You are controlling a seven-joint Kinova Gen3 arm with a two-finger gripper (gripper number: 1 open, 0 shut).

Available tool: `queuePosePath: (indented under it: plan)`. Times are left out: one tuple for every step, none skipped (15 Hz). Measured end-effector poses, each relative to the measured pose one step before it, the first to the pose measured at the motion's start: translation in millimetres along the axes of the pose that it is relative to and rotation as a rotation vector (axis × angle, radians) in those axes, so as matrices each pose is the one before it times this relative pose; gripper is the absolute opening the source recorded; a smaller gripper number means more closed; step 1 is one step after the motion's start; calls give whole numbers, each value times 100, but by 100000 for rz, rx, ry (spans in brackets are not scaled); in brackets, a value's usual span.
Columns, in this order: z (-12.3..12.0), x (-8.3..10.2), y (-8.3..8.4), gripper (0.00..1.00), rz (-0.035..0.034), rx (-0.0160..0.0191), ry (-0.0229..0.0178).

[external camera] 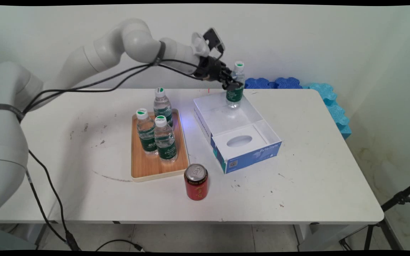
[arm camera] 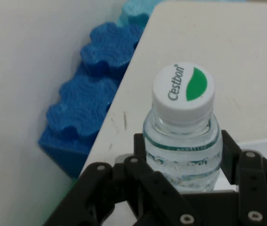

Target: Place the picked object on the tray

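Now end effector (external camera: 234,84) gripping bottle (external camera: 235,87), over box (external camera: 237,133)

A wooden tray (external camera: 144,170) carries three water bottles (external camera: 156,133); a red can (external camera: 196,182) stands just beside its near corner. Right of it, an open white-and-blue box (external camera: 238,137) — tissues, perhaps — and blue foam mats (external camera: 327,103) along the wall.

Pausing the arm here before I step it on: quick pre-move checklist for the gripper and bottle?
1. Gripper shut on held bottle: ok.
2. Bottle upright in grasp: ok.
3. Cap on: ok.
4. Bottle bottom touching the white box floor or just above it: cannot tell.
5. Three bottles upright on wooden tray, apart from the gripper: ok.
6. Red can upright, away from the gripper: ok.
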Motion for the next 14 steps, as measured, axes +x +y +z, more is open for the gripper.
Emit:
queuePosePath:
  plan:
    - [-1087,402,-110,0,-59,-98,1265]
    - [-1239,436,-87,0,-123,-357,1304]
    - [-845,289,-71,0,-80,-202,878]
    - [-1404,457,-116,0,-117,-422,1268]
    - [-1200,372,-109,0,-86,-362,1003]
    - [-1294,353,-123,0,-64,-458,907]
    - [-2173,431,-243,0,-190,-999,1194]
    - [-1366,236,-169,0,-184,-566,784]
    - [-1436,135,-142,0,-122,-677,492]
    - [-1697,119,-200,0,-151,-998,544]
    - [-1584,45,-122,0,45,-1316,353]
    - [-1127,-32,-52,0,-44,-985,93]
    - [-1721,-118,-57,0,-203,-1506,156]
    - [-1076,-85,-15,0,-103,-944,55]
